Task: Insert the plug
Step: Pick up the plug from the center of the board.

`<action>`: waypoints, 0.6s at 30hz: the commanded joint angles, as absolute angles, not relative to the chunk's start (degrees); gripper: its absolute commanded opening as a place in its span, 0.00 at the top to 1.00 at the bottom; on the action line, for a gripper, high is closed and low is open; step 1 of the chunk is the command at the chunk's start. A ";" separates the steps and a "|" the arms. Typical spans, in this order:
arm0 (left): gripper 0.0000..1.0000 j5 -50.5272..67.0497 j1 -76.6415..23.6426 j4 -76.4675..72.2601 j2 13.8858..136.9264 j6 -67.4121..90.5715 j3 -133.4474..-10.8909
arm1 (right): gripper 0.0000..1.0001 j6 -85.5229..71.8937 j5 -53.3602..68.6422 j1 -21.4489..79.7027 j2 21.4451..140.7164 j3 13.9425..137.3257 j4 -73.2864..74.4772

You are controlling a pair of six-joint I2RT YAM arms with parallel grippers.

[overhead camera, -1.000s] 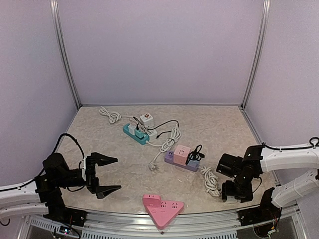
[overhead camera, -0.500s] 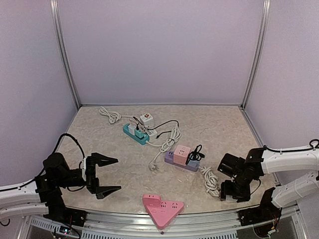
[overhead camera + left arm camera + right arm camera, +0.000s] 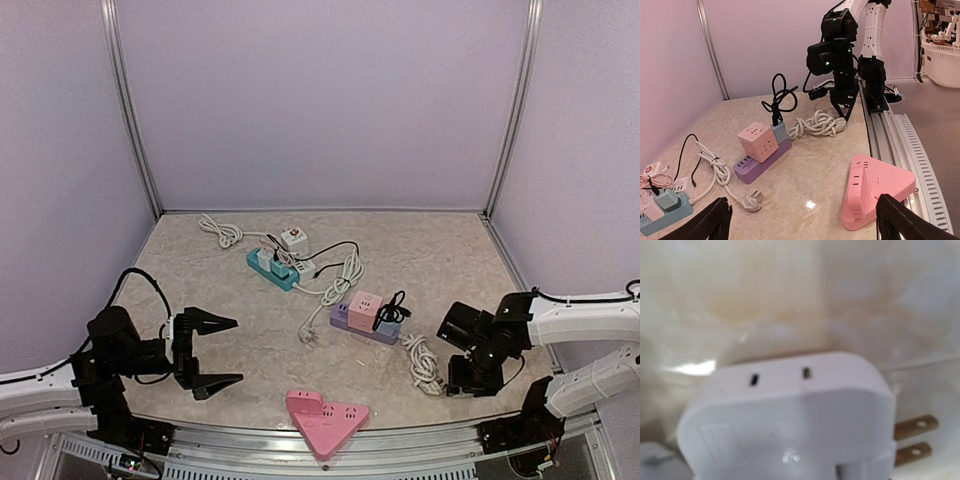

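White plug [image 3: 785, 415] lies on the worktop [image 3: 440, 270] beneath the right tool [image 3: 468, 382].
Its moulded marking is unreadable; right tool half closed, most likely on the plug; left tool [image 3: 237, 350] spread apart.

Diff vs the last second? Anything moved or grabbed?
The right gripper crept slightly away from the near edge, staying low beside the white cable coil. The white plug fills its wrist view, and the jaws have most likely gripped it. The left gripper, jaws wide open, the purple strip, teal strip and pink strip stayed put.
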State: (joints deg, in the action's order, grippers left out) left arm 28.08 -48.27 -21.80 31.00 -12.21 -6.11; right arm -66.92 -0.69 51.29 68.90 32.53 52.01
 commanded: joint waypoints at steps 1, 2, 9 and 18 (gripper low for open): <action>0.01 26.32 -47.37 -22.08 31.63 -10.62 -7.59 | 0.86 -64.07 -6.81 50.91 64.44 38.10 55.41; 0.01 25.22 -47.06 -21.78 31.78 -9.69 -8.43 | 0.88 -63.58 -8.01 50.90 63.55 39.72 56.24; 0.04 19.34 -41.46 -18.86 32.32 0.27 -17.39 | 0.96 -58.50 -17.08 52.31 58.40 53.60 57.98; 0.18 15.52 -40.39 -12.35 39.34 14.72 -35.65 | 1.00 -35.96 -31.01 68.65 70.73 73.04 30.37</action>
State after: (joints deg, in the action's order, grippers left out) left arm 16.53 -40.53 -17.32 36.01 6.33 -29.17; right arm -49.19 -21.52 62.81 63.35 65.67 45.36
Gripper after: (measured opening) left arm 0.829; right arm 0.536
